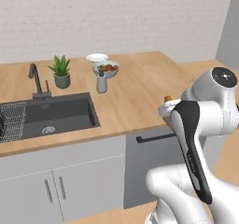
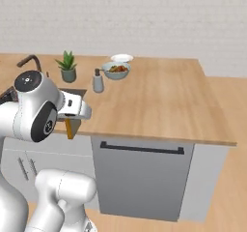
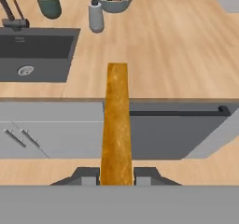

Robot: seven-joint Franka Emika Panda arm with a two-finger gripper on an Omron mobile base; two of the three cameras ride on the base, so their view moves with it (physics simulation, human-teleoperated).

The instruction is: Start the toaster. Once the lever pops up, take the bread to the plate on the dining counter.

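The bread (image 3: 116, 125) is pinched edge-on between the jaws of the gripper (image 3: 116, 175), so only a thin strip of crust is held. A slice gripped this way probably pivots or slips if the arm swings fast or the base jolts, and it hangs over the floor in front of the cabinets, not over the table (image 3: 177, 50); a drop here would likely land out of reach.

The plate (image 1: 97, 57) lies far back on the table, just behind the fruit bowl (image 1: 106, 68), with the soap bottle (image 1: 101, 83) and the plant (image 1: 61, 72) close by. A low reach could knock the bowl or bottle, and the small plate leaves little margin for a slice released on edge, which may topple off the rim. The open sink (image 1: 51, 115) to the left is another place a loose slice could end up.

The arm is folded close to the body, elbow high, hand held low just short of the table's front edge, the bread (image 2: 71, 128) pointing out along the gripper.
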